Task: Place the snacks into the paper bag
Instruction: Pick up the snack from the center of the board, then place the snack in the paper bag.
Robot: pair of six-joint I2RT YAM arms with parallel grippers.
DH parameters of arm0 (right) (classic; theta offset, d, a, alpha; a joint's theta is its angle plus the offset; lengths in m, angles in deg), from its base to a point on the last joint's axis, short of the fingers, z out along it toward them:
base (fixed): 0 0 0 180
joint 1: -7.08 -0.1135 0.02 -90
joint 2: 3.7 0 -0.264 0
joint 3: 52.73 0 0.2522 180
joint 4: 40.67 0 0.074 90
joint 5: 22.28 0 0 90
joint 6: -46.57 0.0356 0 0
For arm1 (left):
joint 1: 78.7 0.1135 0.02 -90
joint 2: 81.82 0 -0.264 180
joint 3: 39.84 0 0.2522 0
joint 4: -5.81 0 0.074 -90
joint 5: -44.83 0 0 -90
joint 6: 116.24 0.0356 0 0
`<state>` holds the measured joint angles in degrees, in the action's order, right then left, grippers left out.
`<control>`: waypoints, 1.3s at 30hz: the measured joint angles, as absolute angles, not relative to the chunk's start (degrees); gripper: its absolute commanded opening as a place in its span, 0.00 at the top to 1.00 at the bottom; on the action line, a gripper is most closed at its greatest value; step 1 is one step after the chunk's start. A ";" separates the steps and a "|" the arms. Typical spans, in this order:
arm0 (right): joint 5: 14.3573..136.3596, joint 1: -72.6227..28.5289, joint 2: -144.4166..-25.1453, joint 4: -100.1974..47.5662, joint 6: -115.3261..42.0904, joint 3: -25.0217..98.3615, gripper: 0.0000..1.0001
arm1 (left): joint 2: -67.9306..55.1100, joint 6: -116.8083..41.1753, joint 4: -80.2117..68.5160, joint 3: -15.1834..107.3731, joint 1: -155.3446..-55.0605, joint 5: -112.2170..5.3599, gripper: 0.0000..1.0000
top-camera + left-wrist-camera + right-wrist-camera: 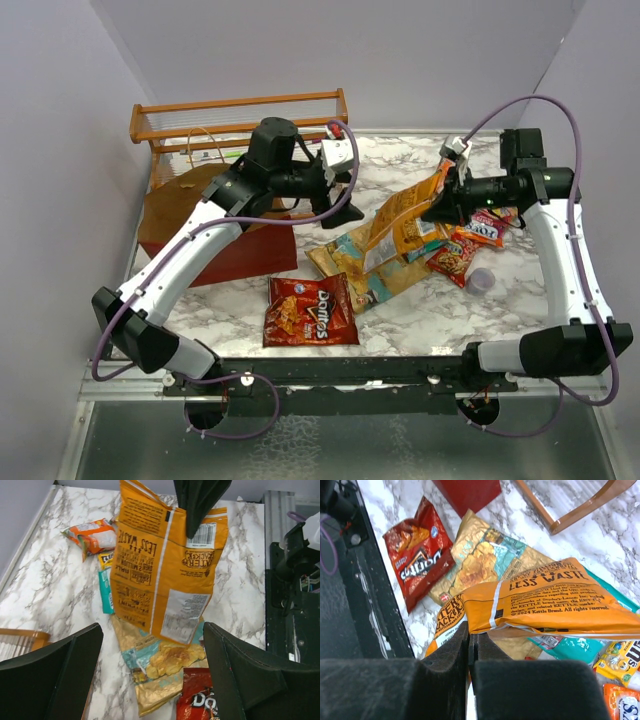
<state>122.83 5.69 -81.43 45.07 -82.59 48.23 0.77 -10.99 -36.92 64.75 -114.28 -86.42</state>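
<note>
Right gripper [470,642] pinches Kettle bag [545,600]; Doritos [310,310] flat.

Each arm is built from white tubular links joined by black joint housings: see the left arm [190,250] and the right arm [562,262]. The base housings are black and blocky, fixed to a black mounting rail [340,372] at the near edge that carries small bright screws [245,378]. A thin purple cable [108,345] loops out beside the left base. A second purple cable [545,100] forms a wide arc at the far right. A white connector block [338,152] sits at each wrist. The left gripper [152,630] has two broad, matte black, wedge-shaped fingers [55,680]. The right gripper [470,635] has black fingers [445,665] with a grainy surface.
</note>
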 measured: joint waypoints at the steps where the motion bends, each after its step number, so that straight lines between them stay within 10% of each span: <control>1: 122.92 5.69 -81.00 44.38 -81.04 48.30 0.99 | 0.99 -11.63 -36.49 64.75 -115.08 -86.16 0.15; 24: 122.70 5.69 -77.96 19.76 -41.43 54.73 0.99 | 4.92 -8.59 -32.84 62.02 -122.01 -74.73 0.08; 39: 121.15 5.69 -75.86 17.67 -36.36 51.86 0.99 | 10.56 -4.46 -31.94 64.29 -127.26 -67.76 0.66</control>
<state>121.15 5.69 -75.86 17.67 -36.36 51.86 10.56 -4.46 -31.94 64.29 -127.26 -67.76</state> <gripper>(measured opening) 0.018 0.462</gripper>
